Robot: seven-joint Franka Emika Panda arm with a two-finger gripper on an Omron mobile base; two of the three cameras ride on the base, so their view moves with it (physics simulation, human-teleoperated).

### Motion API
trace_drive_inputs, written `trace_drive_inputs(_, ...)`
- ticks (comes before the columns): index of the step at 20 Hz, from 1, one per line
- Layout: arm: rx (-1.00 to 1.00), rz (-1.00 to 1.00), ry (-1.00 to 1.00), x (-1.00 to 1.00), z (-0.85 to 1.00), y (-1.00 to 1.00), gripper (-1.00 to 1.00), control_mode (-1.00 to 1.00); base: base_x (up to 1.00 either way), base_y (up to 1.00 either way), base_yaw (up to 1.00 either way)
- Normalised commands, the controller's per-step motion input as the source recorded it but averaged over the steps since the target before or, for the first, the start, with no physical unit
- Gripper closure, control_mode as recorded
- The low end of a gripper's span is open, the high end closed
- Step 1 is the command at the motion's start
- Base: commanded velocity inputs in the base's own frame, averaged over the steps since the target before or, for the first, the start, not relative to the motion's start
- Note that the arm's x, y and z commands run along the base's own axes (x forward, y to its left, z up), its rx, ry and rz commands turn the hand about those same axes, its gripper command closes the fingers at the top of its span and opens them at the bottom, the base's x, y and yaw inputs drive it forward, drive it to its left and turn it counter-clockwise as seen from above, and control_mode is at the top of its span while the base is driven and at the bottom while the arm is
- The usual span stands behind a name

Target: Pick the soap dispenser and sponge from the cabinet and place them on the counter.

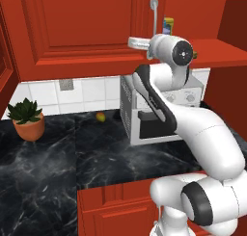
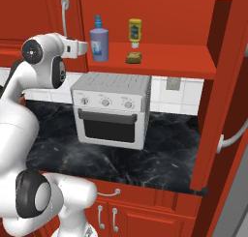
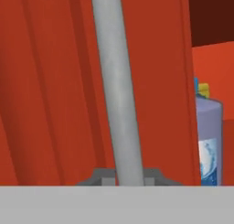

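The red cabinet (image 2: 169,62) has its right door swung open and its left door (image 1: 87,28) closed. On its shelf stand the lavender soap dispenser (image 2: 99,42) with a blue pump and, to its right, the small tan sponge (image 2: 134,58). My gripper (image 2: 68,37) is up at the left door, shut on that door's silver bar handle (image 2: 64,16). In the hand view the handle (image 3: 116,90) runs up from between my finger tips (image 3: 129,179), and the soap dispenser (image 3: 209,141) shows past the door's edge. The black marble counter (image 1: 48,153) lies below.
A yellow squeeze bottle (image 2: 135,32) stands behind the sponge. A silver toaster oven (image 2: 111,110) sits on the counter under the shelf. A potted plant (image 1: 28,117) and a small fruit (image 1: 100,116) are to the left. The open right door (image 2: 227,96) juts out.
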Motion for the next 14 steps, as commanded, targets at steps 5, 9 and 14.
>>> trace_drive_inputs(5, 0.02, 0.0, 0.17, -0.02, -0.18, 0.55, 1.0, -1.0, 0.0, 0.0, 0.0)
trace_drive_inputs(9, 0.0, 0.0, 0.1, -0.14, -0.26, 0.7, 1.0, -1.0, 0.0, 0.0, 0.0)
trace_drive_inputs(14, 0.0, 0.0, 0.01, -0.11, -0.41, 0.76, 1.0, -1.0, 0.0, 0.0, 0.0)
